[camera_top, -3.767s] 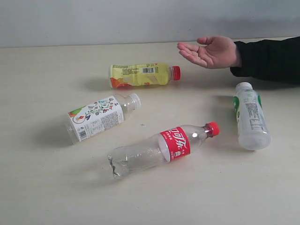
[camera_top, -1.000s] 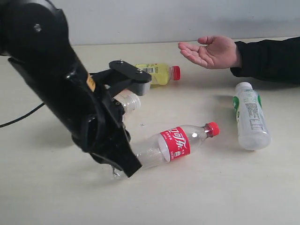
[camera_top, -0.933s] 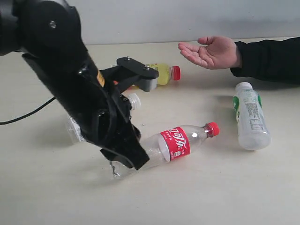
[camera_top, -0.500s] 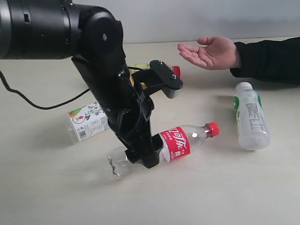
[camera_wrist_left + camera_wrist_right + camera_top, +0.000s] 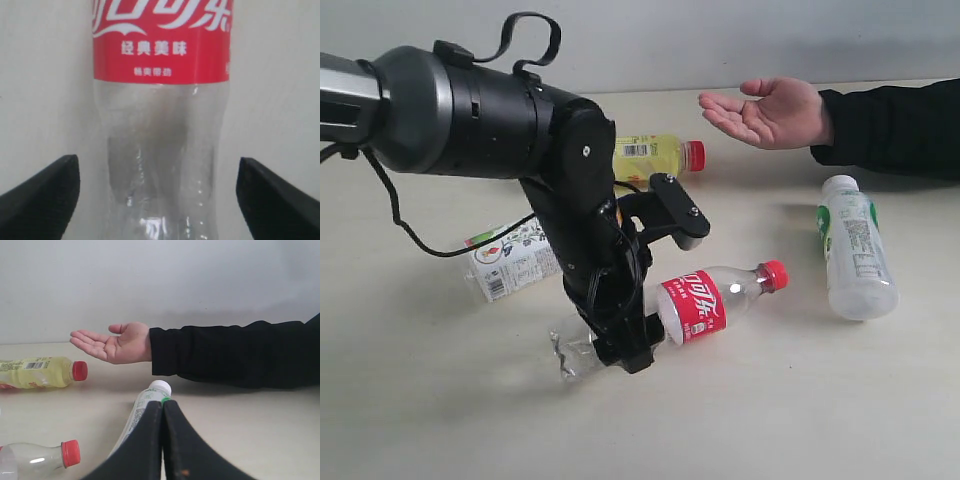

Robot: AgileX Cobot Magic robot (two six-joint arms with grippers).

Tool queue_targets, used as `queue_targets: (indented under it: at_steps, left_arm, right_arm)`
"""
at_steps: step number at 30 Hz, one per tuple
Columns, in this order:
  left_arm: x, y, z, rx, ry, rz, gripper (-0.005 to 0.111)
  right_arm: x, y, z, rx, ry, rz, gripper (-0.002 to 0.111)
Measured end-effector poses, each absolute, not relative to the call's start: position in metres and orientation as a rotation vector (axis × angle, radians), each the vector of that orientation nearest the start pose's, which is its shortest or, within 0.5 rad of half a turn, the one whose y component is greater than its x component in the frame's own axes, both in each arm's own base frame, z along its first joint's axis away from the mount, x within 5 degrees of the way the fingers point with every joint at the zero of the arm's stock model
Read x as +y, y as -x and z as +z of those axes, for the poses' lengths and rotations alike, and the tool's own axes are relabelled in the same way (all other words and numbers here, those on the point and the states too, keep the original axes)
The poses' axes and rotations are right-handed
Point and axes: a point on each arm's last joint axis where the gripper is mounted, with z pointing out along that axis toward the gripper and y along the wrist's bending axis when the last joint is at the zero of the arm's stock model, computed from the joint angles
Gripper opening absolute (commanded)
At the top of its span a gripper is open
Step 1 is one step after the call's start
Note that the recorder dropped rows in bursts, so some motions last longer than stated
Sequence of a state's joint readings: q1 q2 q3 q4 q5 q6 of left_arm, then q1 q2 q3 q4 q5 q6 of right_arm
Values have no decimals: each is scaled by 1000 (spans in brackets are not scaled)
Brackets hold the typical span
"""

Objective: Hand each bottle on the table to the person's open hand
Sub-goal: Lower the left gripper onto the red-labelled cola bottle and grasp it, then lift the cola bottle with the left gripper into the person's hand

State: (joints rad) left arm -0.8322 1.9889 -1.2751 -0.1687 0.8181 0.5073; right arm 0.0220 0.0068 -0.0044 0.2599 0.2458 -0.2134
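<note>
Four bottles lie on their sides on the beige table (image 5: 440,400). The clear bottle with the red label and red cap (image 5: 705,303) (image 5: 160,125) is in the middle. My left gripper (image 5: 650,285) (image 5: 160,197) is open and straddles its clear lower body, with a gap at each fingertip (image 5: 45,195). The floral-label bottle (image 5: 510,258) is partly hidden behind the arm. The yellow bottle (image 5: 655,155) (image 5: 35,372) lies at the back. The milky-white bottle (image 5: 855,250) (image 5: 145,410) lies at the right. My right gripper (image 5: 162,404) is shut and empty, short of the milky-white bottle; the exterior view does not show it.
A person's open hand (image 5: 770,110) (image 5: 115,345), palm up, hovers at the back right above the table, with a black sleeve (image 5: 890,125) running off the right edge. A black cable (image 5: 410,240) trails from the left arm over the table's left side.
The left arm has swung in from the left and come down over the red-label bottle, so its open jaws now straddle it. The bottles and the hand have not moved.
</note>
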Motion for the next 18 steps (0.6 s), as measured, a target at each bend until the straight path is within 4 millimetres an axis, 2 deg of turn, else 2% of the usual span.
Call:
queue_targets:
  at_steps: [5,8,17,18]
  left_arm:
    - [-288,-248,135,2488,-1758,-217,78]
    - [-288,-248,131,2497,-1764,-213,66]
    - [-289,-248,129,2501,-1760,-213,1]
    - [-289,-248,129,2503,-1762,-213,0]
  right_arm:
    - [7,-55,193,1724,32,99,0]
    - [7,-55,193,1724,32,99,0]
    - [7,-55,193,1724,32,99,0]
    - [7,-55,193,1724,32,99,0]
